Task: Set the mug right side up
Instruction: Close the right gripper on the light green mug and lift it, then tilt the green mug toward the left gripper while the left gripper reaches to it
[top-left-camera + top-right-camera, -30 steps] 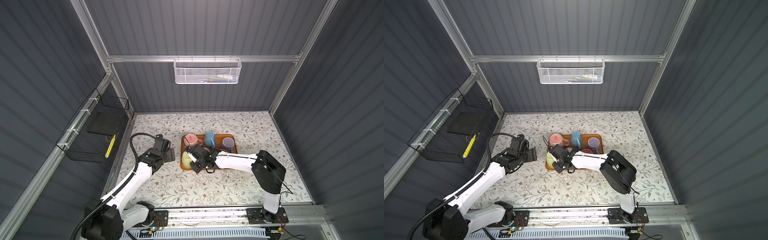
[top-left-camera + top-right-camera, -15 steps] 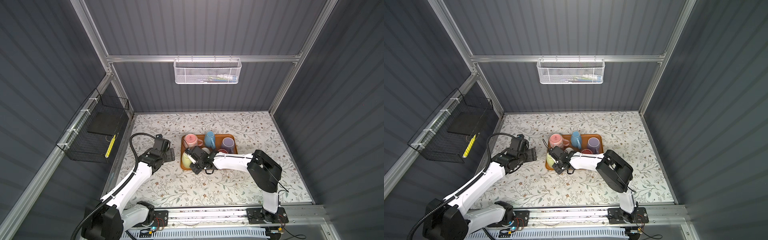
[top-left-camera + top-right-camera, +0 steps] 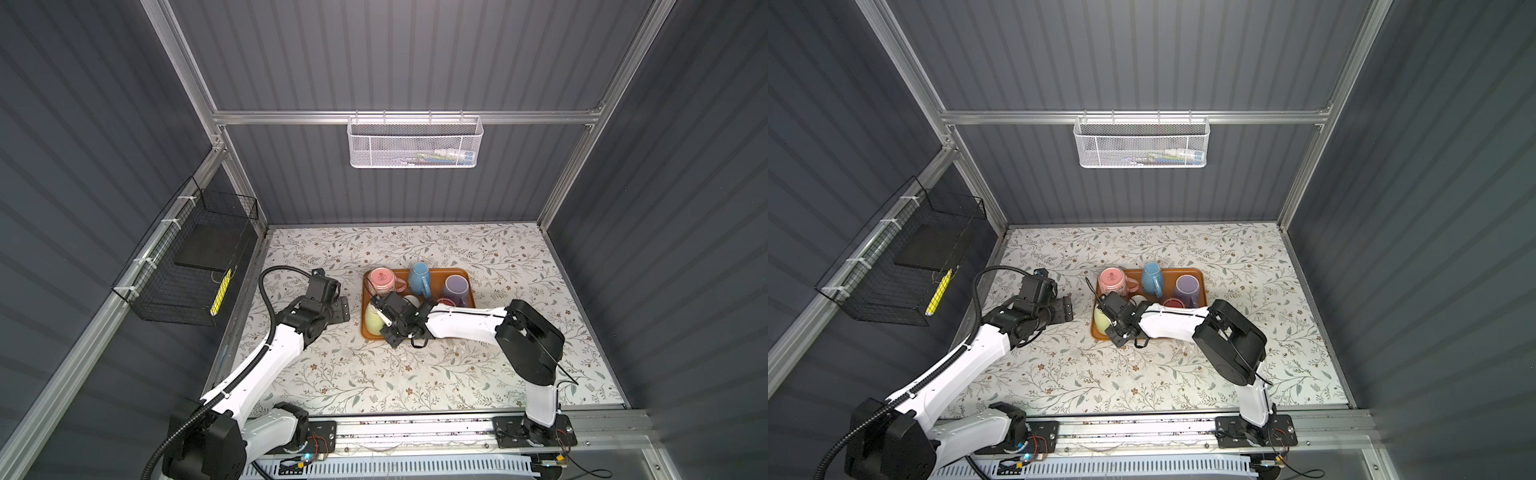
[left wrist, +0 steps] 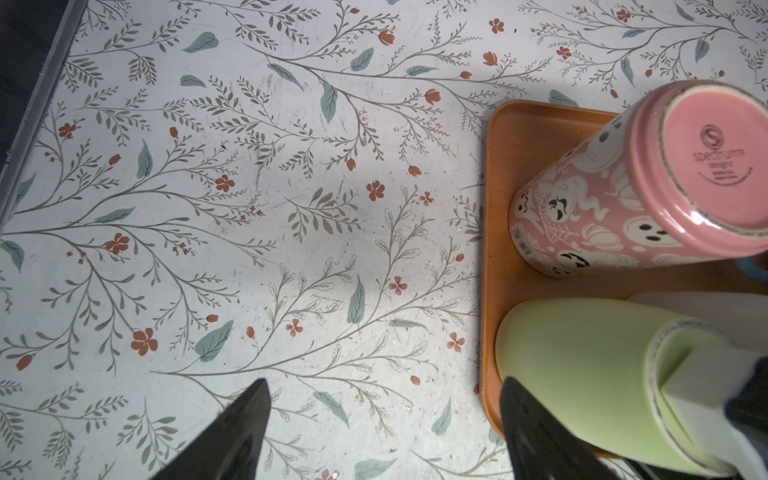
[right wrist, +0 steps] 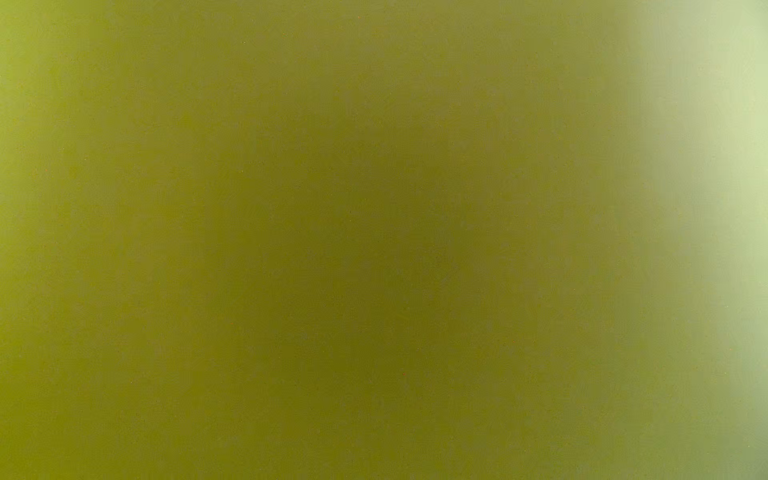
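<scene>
1. Green mug (image 3: 373,319) sits bottom-up in the near-left corner of the orange tray (image 3: 437,274), on the floral tabletop (image 3: 415,374). Its unglazed foot ring faces up in the left wrist view, so the turn is not yet done.
2. Right end effector (image 3: 385,318) reaches in from the right, low across the tray's near side, and lies against the mug's right flank. Its pale camera housing lies over the edge of the base. The right wrist camera sees nothing but blurred green (it is pressed that close).
3. Whether those jaws are clamped on the mug I cannot tell: the contact side is hidden in both top views.
4. I judge this side approach to be deliberate. The pink mug (image 3: 382,280) stands just behind on the far side, and the blue mug (image 3: 417,278) and purple mug (image 3: 455,289) fill the far row, so only the near and left sides are free.
5. Left end effector (image 4: 382,436) hovers over bare tabletop just left of the tray, jaws wide apart and holding nothing. It is likely parked there to stay clear, or to receive the mug.
6. Tipping the mug in this corner risks knocking the pink mug, so lifting it first seems wiser.
</scene>
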`<state>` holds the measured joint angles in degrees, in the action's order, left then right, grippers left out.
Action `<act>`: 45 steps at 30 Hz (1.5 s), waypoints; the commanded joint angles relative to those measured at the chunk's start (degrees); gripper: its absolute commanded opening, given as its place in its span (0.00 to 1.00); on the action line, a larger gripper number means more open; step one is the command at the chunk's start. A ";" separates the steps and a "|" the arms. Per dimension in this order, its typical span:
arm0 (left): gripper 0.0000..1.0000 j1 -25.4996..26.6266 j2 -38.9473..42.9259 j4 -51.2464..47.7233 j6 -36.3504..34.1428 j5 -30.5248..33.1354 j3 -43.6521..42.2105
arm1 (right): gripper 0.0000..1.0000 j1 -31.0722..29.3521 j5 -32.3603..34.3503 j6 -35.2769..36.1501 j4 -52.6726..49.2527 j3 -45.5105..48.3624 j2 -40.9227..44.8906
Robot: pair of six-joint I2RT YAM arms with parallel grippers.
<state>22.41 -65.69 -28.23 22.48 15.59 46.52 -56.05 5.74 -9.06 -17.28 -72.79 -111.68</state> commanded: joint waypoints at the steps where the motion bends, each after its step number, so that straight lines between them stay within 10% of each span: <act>1: 0.87 -0.35 1.44 0.02 -0.59 -0.13 -0.47 | 0.03 -0.02 0.96 -1.32 -0.10 -1.93 2.21; 17: 0.89 -0.70 7.90 8.42 -1.67 -13.84 -3.24 | 0.00 6.04 -7.80 -4.95 9.50 3.08 16.92; 32: 0.89 -9.82 6.93 45.00 16.29 -65.81 -7.24 | 0.00 12.30 -22.59 -9.61 24.95 12.58 28.63; 45: 0.86 -9.79 2.41 56.70 22.91 -72.46 -5.87 | 0.00 14.04 -29.57 -12.41 30.92 15.09 33.02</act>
<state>12.64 -62.83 24.69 43.70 -53.91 39.38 -41.98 -20.86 -20.82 6.68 -57.65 -80.62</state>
